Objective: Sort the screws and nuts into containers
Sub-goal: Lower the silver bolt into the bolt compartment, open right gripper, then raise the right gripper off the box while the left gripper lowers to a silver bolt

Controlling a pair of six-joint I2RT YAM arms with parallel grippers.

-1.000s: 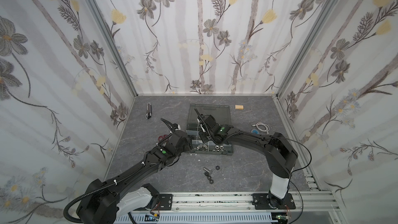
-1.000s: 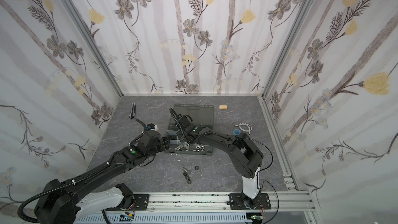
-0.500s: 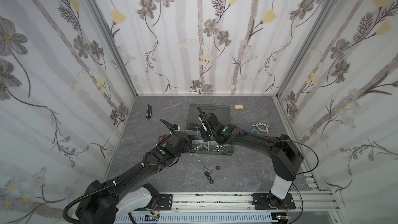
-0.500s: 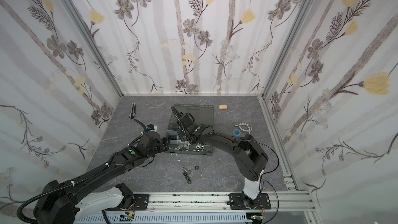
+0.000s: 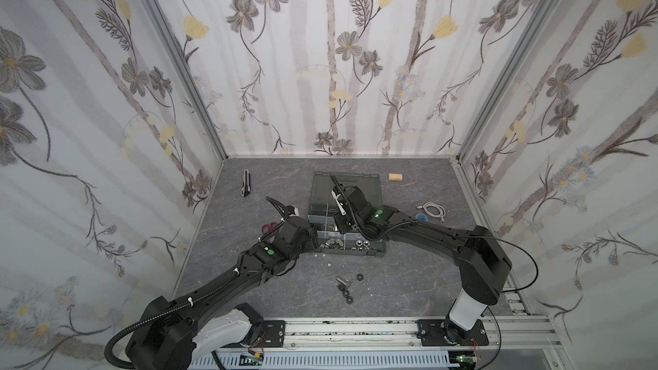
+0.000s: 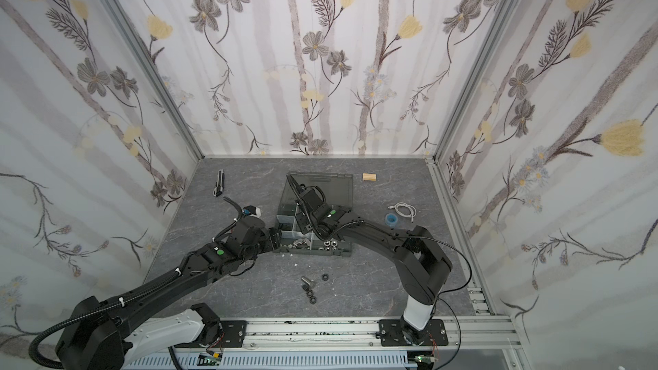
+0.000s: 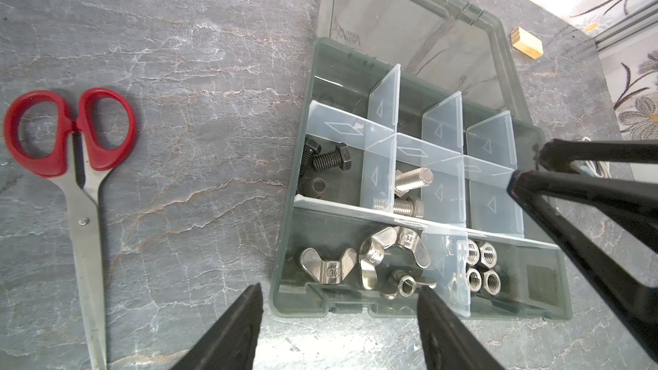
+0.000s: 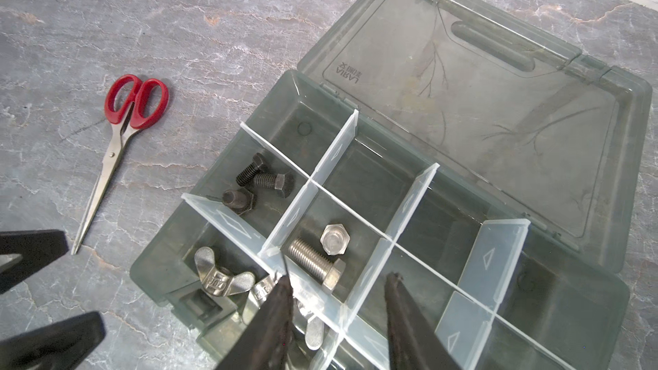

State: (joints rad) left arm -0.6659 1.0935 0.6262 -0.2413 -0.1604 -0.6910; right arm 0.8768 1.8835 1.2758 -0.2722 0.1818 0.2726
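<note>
Nearest on the grey marbled bench [image 5: 409, 290] lie a loose screw [image 5: 342, 282] and black nuts [image 5: 349, 300]; beyond, left fingers [image 7: 231, 332] gape empty at the case [image 7: 320, 306] corner, right fingers [image 8: 270, 322] stand apart, empty, over its compartments [image 8: 374, 179], arms [image 5: 434, 240] hiding much of it from above, floral walls [image 5: 338, 65] behind.

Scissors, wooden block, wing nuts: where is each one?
scissors [image 7: 83, 220]: left wrist view, blades near the pivot.
wooden block [image 7: 526, 42]: left wrist view, top face.
wing nuts [image 7: 329, 266]: left wrist view, middle of one nut.
</note>
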